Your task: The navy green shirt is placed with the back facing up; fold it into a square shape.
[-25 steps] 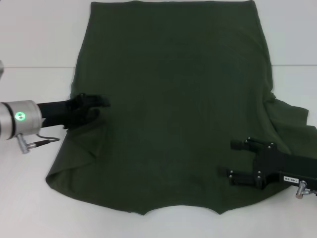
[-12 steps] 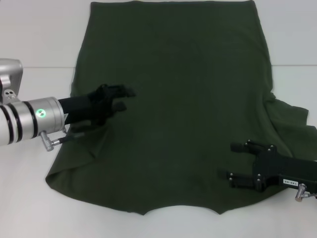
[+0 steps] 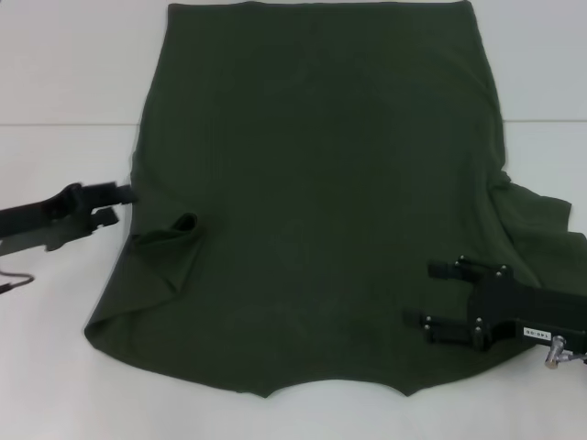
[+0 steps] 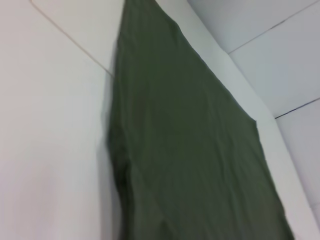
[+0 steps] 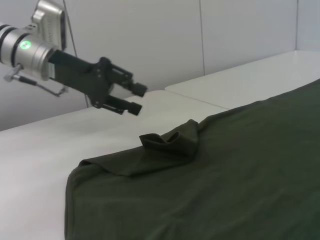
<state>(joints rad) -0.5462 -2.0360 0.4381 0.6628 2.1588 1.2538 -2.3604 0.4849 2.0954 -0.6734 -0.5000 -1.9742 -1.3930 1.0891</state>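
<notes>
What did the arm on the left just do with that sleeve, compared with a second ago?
The left end effector let go of the folded-in sleeve and pulled back off the navy green shirt, open and empty. The right end effector stayed open over the shirt's lower right.

From my end it's the green shirt on a plain white surface [image 3: 55, 73] with a thin seam, pale paneled wall [image 5: 165, 40] behind.

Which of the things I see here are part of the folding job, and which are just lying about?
Part of the job:
navy green shirt
left gripper, open, beside the shirt
right gripper, open, over the shirt

Just there:
white table
</notes>
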